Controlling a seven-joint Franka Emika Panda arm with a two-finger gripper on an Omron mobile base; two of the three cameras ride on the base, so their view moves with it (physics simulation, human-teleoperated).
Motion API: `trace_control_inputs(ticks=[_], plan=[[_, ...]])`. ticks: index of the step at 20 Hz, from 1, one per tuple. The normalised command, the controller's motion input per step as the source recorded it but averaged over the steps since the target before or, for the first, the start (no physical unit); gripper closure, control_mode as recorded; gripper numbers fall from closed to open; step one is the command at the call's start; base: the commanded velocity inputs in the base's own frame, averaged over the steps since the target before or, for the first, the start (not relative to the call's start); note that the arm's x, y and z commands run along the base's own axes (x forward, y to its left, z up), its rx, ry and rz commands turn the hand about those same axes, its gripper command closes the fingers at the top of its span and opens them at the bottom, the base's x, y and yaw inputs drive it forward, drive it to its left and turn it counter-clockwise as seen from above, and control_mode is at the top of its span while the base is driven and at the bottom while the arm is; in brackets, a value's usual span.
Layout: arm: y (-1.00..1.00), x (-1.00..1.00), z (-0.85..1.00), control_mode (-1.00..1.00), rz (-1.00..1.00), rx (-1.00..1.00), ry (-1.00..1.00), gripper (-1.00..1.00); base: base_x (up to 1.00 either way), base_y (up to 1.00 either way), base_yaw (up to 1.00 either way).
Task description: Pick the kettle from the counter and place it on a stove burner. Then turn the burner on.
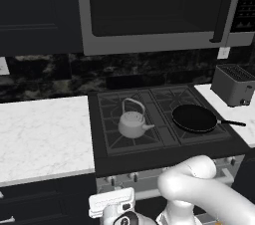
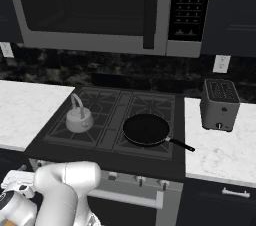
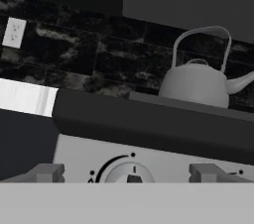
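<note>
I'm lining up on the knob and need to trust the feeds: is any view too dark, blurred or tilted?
Left base view: dim but sharp, kettle stands out pale on the black stove. Right base view: same low light, pan blends into the grates. Hand view: slightly rolled, low, knob cut off at the bottom, no glare.

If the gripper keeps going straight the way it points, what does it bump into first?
Most likely the round stove knob on the stove's front panel, centred between the open gripper's fingertips. The kettle sits higher, on its burner, off that line. Depth is hard to judge.
</note>
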Motion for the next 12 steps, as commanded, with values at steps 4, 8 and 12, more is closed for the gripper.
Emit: trace_control_inputs(ticks=[4,8,12], plan=[[-0.51,0.20,0.00,-1.00,0.00,0.16,0.02,-1.00,0.00,0.00,0.00],[-0.32,0.23,0.00,-1.00,0.00,0.09,0.00,-1.00,0.00,0.00,0.00],[0.00,0.21,-0.03,-1.00,0.00,0.01,0.00,-1.00,0.00,0.00,0.00]])
